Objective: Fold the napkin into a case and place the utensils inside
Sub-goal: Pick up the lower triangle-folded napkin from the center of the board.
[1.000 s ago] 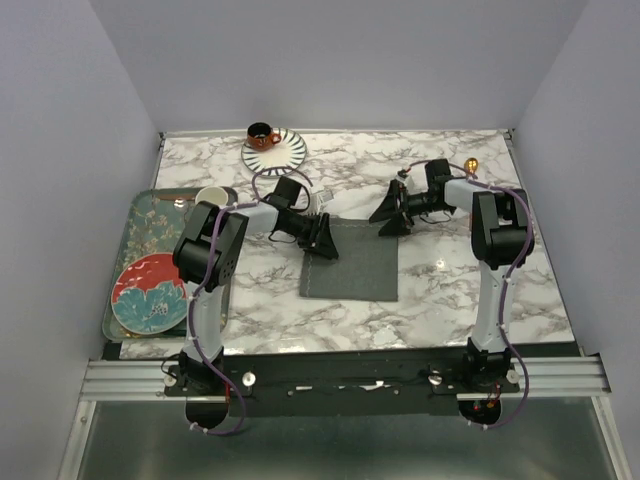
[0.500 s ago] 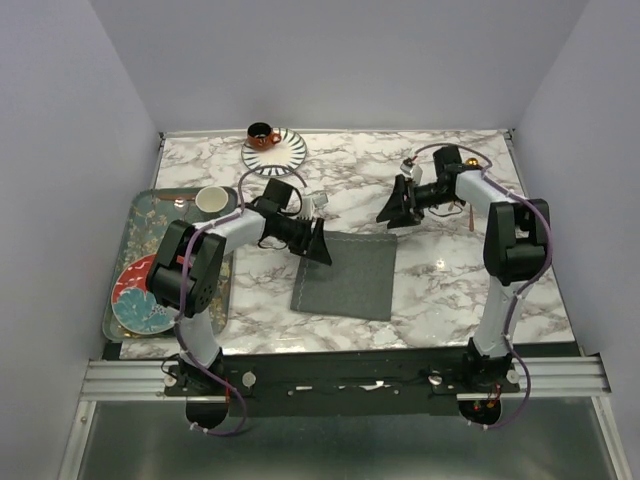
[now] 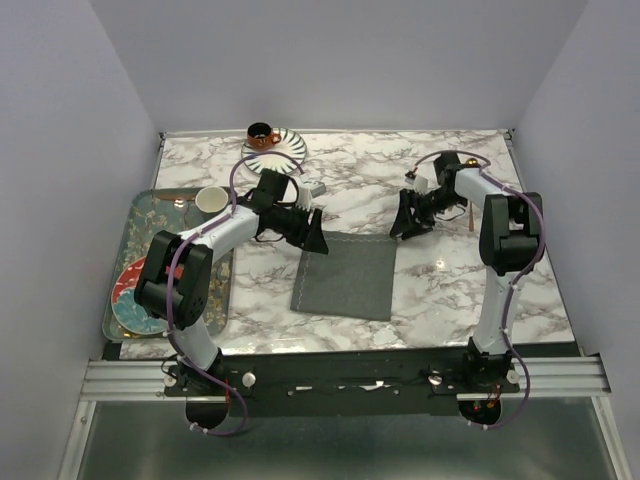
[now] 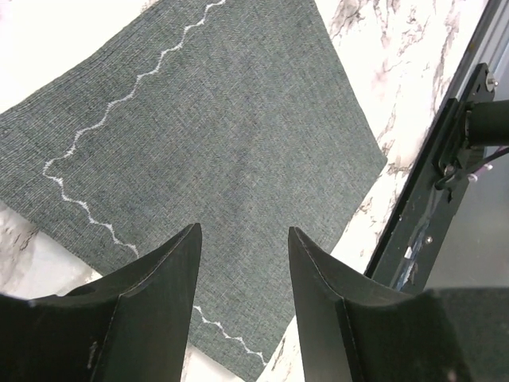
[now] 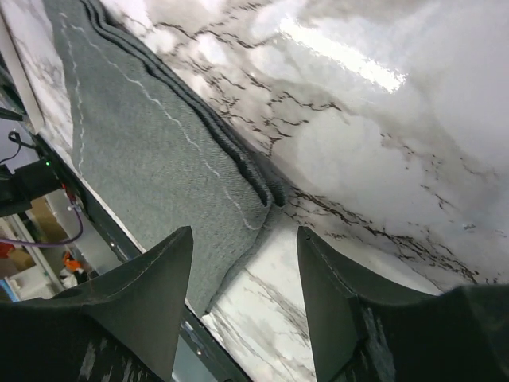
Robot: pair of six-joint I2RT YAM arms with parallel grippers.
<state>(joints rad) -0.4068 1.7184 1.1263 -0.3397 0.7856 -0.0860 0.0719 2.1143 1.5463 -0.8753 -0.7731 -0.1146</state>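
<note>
Napkin (image 3: 347, 276) lies flat on the marble surface (image 3: 440, 290), squarish and slightly skewed. The right wrist view shows stacked layers along one edge, so it's folded over, not a narrow case yet. A wavy light stitch line runs near the hem (image 4: 119, 103).

Left hand (image 3: 312, 240) is over the napkin's far-left corner. Fingers are apart with nothing between them, just cloth below (image 4: 242, 239).

Right hand (image 3: 405, 225) is at the napkin's far-right corner. Fingers are also spread and empty, and the layered corner (image 5: 266, 191) sits in the gap below them (image 5: 244, 239). Can't tell if the tips touch the cloth.

Utensil (image 3: 468, 215): one thin copper-coloured handle shows right of the napkin, beyond the right hand and partly hidden by that arm. It's too small to say more.

Orange cup (image 3: 263, 133) on its striped saucer (image 3: 285, 152) is far-left of the napkin, well apart. Patterned tray (image 3: 140, 215) is left of the napkin, carrying a white cup (image 3: 211, 199) and a red floral plate (image 3: 130, 290).
</note>
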